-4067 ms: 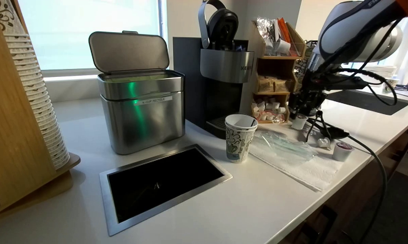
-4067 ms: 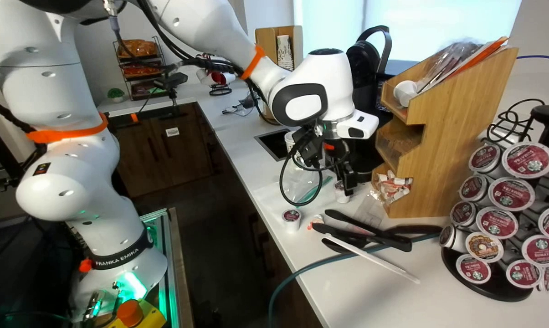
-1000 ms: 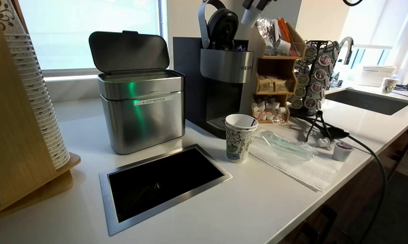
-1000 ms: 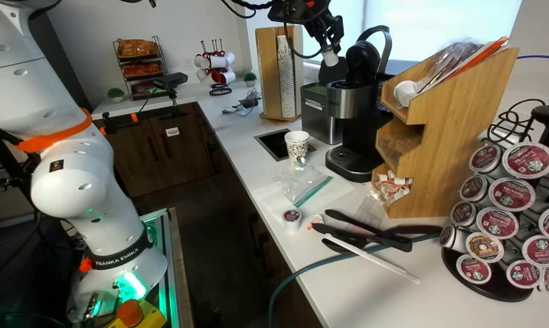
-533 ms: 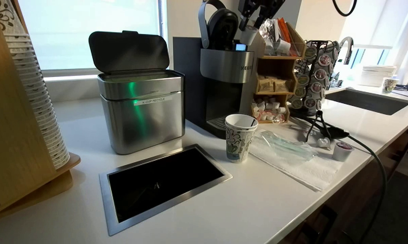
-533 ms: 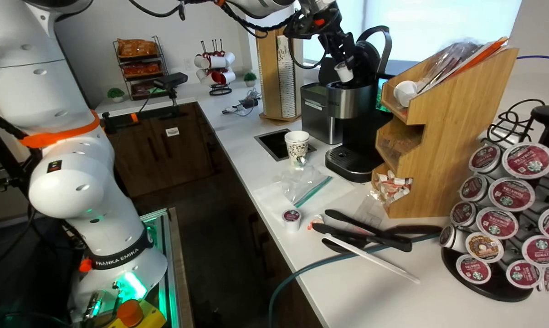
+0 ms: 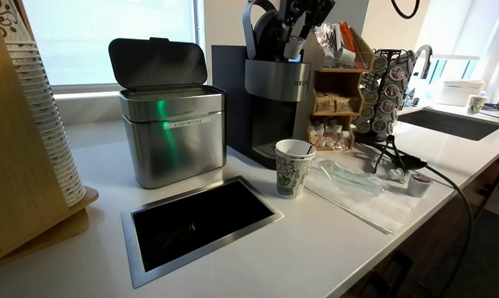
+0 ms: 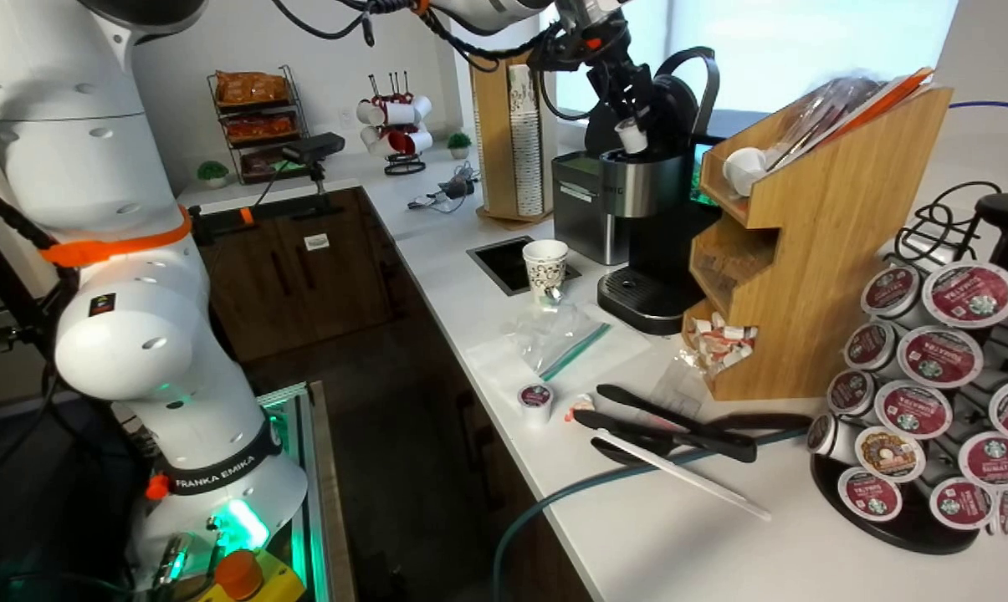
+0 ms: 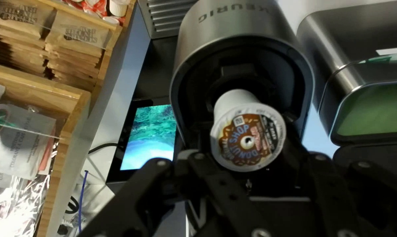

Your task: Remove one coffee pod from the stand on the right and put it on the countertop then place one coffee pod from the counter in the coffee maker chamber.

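- Before you lay the white worktop (image 7: 282, 256), a metal-rimmed black inset panel (image 7: 216, 215) set into it.
- The coffee maker (image 7: 274, 118) stood there with its rounded head (image 7: 268, 33) raised (its small screen (image 9: 150, 136) was lit).
- In both exterior views, a wooden shelf unit (image 8: 846, 251) stood between the coffee maker and the stand (image 8: 897, 537), which was loaded with pods (image 8: 938, 354).
- Your gripper (image 7: 295, 38), above the machine's silver band (image 7: 276, 80), was clamped on a coffee pod (image 7: 294, 48).
- Nested paper cups (image 7: 291, 176) stood just beside the inset panel.
- The chamber (image 9: 256, 88) lay open below, partly hidden; you could not tell whether the pod touched it.
- That pod hung tilted, its Donut Shop lid (image 9: 247, 140) facing the wrist view.
- A second pod (image 8: 534, 405) stood upright, lid up, near the worktop's edge.
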`<state>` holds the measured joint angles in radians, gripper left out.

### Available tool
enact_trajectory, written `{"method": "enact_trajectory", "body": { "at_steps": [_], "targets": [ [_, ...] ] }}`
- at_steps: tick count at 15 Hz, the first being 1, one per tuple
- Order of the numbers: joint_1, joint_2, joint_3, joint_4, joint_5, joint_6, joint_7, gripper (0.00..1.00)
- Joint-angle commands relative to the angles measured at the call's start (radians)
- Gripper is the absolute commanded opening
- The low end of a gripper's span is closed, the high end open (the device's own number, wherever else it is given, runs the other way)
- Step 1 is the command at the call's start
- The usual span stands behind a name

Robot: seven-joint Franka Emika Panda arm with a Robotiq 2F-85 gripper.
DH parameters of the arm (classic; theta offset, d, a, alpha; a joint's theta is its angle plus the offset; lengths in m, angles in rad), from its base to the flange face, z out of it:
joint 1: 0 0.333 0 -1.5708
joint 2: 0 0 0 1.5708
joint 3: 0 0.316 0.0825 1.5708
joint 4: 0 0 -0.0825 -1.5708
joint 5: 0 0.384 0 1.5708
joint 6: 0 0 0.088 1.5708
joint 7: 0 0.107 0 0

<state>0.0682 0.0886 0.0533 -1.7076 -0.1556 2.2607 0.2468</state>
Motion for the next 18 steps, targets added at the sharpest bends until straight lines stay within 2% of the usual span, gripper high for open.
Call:
{"method": "enact_trajectory", "body": {
  "at_steps": [1, 15, 17, 18],
  "targets": [
    [0.009, 0.021, 0.003, 0.051, 0.017, -0.098, -0.011, 0.28],
    [0.025, 0.091, 0.001, 0.132, -0.004, -0.101, -0.002, 0.28],
    [0.027, 0.097, 0.000, 0.138, -0.004, -0.107, -0.003, 0.79],
    [0.027, 0.096, 0.000, 0.139, -0.005, -0.107, -0.004, 0.80]
  ]
}}
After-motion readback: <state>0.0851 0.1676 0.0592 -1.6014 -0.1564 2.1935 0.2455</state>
